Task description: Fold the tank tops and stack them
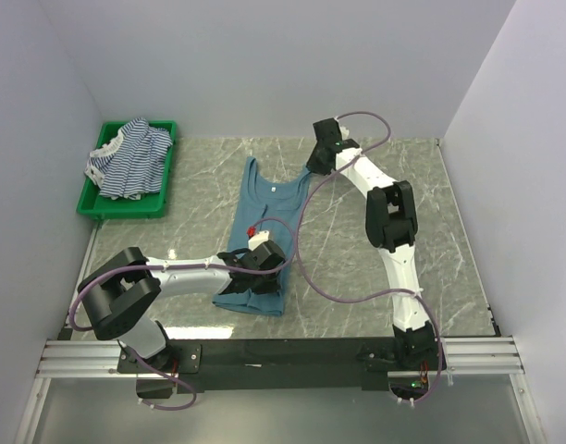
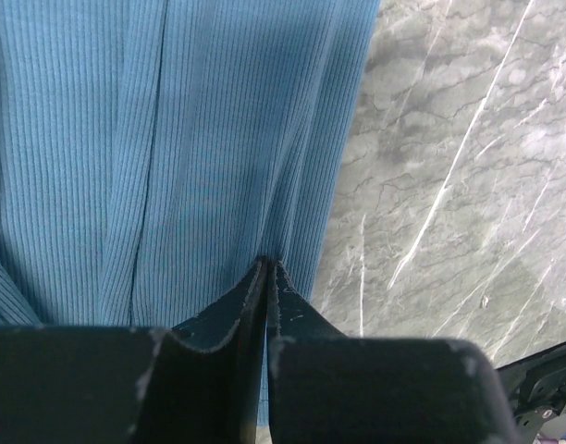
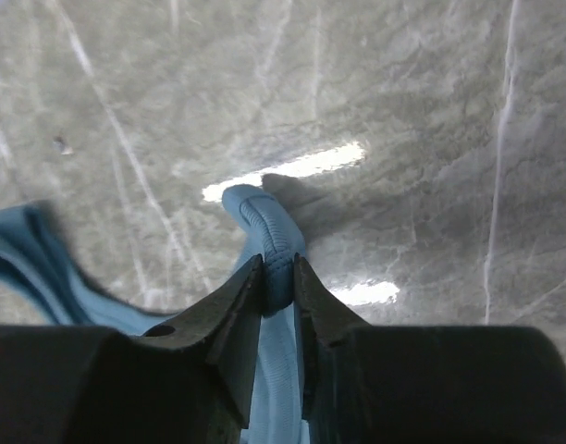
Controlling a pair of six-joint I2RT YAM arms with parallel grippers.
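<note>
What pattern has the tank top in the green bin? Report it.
Thin blue-and-white stripes on that tank top, clearest in the top external view.

Worktop [image 1: 449,268]: grey marble-pattern surface with white veins, centre of frame. Plain pale walls [image 1: 264,65] enclose it at left, top and right. Aluminium rail [image 1: 79,356] runs along the lower edge.
</note>
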